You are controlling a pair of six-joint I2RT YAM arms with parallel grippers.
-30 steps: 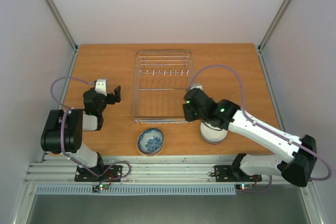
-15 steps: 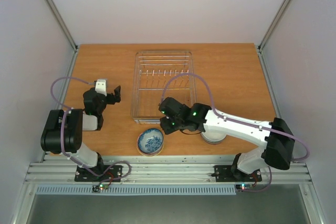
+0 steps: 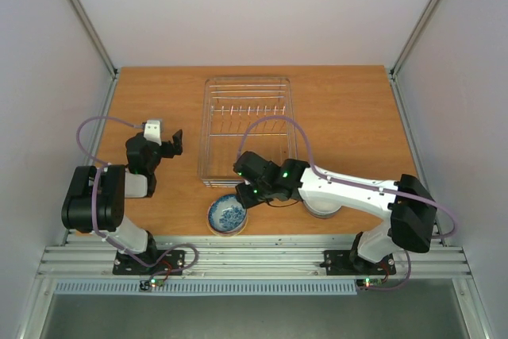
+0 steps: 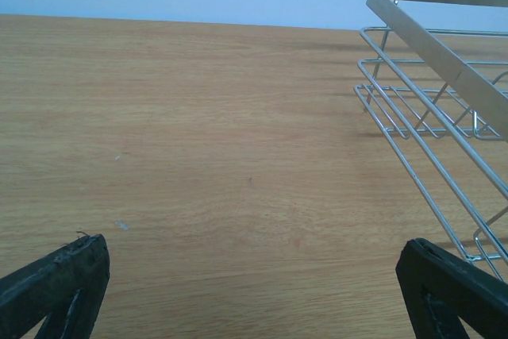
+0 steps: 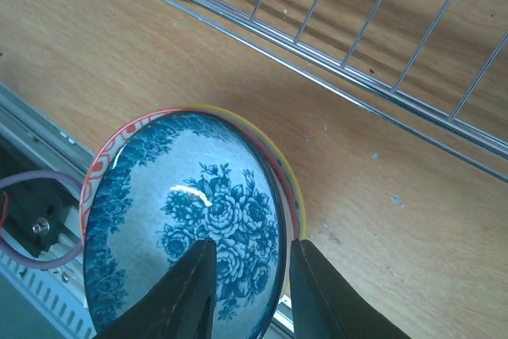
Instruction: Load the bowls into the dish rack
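Plain wooden bench (image 3: 357, 117), white walls (image 3: 254, 5) all round. The wire dish rack (image 3: 248, 78) sits mid-bench. The blue floral bowl (image 5: 198, 220) is at the near edge, just off the rack's near side, nested in other bowls. My right gripper (image 5: 252, 245) straddles its rim, can't tell if it's actually pinching. My left gripper (image 4: 252, 250) gapes wide, holding nothing, left of the rack. Another bowl stack (image 3: 324, 207) sits partly under my right arm (image 3: 357, 192).

Blue-floral bowl (image 5: 190, 236) and white bowl (image 3: 321, 210) sit near dish rack (image 3: 248, 109).
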